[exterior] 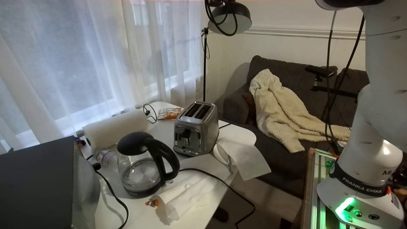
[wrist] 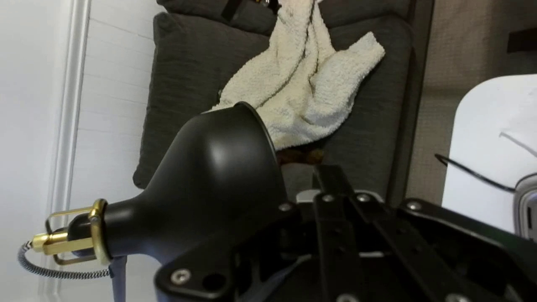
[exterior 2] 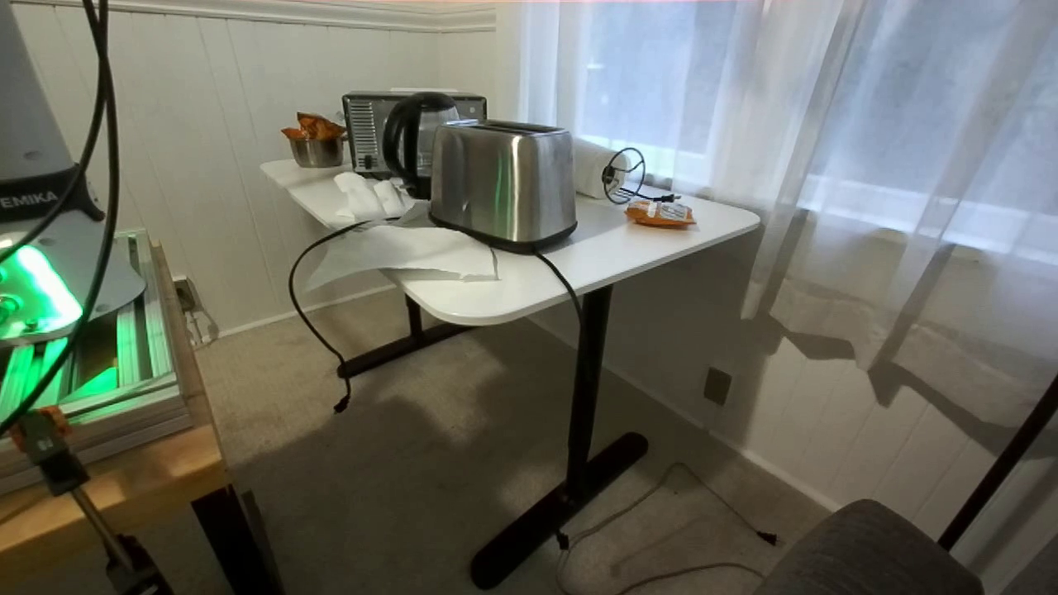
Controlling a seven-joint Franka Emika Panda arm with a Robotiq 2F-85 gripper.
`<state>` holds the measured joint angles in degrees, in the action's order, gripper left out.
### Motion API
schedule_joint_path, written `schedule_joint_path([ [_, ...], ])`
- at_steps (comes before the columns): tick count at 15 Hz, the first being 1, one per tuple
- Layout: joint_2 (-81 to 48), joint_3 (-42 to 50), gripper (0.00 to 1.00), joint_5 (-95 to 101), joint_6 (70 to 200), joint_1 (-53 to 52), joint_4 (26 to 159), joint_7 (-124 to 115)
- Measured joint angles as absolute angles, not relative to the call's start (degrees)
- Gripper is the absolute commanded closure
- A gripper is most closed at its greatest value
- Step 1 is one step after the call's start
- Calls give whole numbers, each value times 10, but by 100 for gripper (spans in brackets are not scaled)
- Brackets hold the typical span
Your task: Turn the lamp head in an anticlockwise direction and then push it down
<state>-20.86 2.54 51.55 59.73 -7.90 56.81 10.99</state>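
In the wrist view, the lamp head (wrist: 218,176) is left of the table (wrist: 478,126), before the blanket (wrist: 306,92) on the sofa (wrist: 197,63).

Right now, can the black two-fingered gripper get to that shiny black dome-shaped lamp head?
Probably yes: in the wrist view, the gripper hides part of the lamp head, with nothing visible between them; I can't tell whether they touch.

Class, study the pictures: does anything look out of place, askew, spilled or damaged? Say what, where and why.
A white paper sheet hangs over the edge of the table near the toaster, looking misplaced. A black cord also droops off the table, its plug unconnected, which seems untidy. No spill or damage is visible.
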Motion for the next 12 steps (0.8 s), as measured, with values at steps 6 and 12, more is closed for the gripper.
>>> schedule_joint_path([
  [6, -107, 18, 24, 452, 747, -67, 621, 110],
  [12, -7, 48, 0, 268, 855, -7, 712, 117],
])
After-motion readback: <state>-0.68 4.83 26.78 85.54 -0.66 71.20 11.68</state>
